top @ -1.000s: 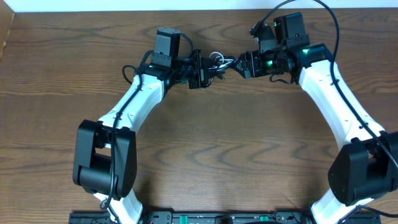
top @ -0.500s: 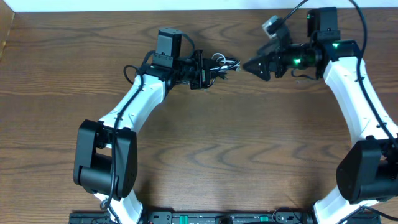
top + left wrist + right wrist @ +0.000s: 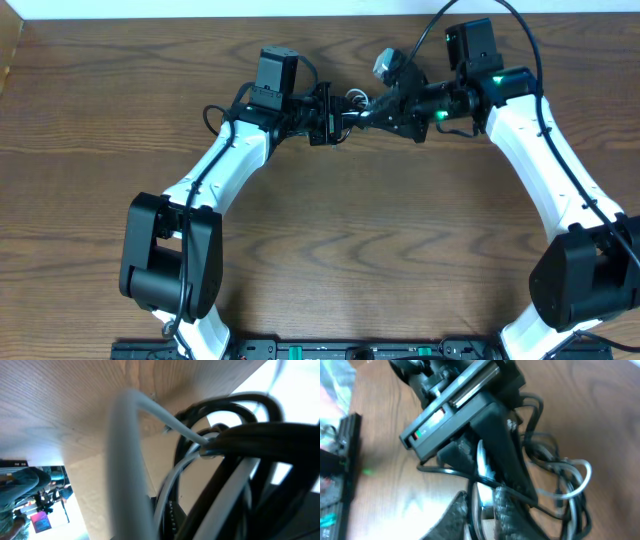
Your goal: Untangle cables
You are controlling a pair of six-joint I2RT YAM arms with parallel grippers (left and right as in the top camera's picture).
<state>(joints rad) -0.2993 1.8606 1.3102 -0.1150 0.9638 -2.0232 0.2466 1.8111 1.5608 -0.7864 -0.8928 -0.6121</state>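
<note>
Wooden table (image 3: 330,250), far middle: tangled black and white cables (image 3: 357,99), bunched between the two arms' tips. Clamp state: left gripper (image 3: 338,113) closed tight on the bundle; right gripper (image 3: 484,510) narrow, still closing on strands just beside it.

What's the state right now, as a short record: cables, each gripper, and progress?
cables: black and white strands in one tangle, far centre of the table
left gripper: shut on cables
right gripper: fingers at the tangle's opposite side, strands between them; grip unclear
progress: not separated yet
</note>
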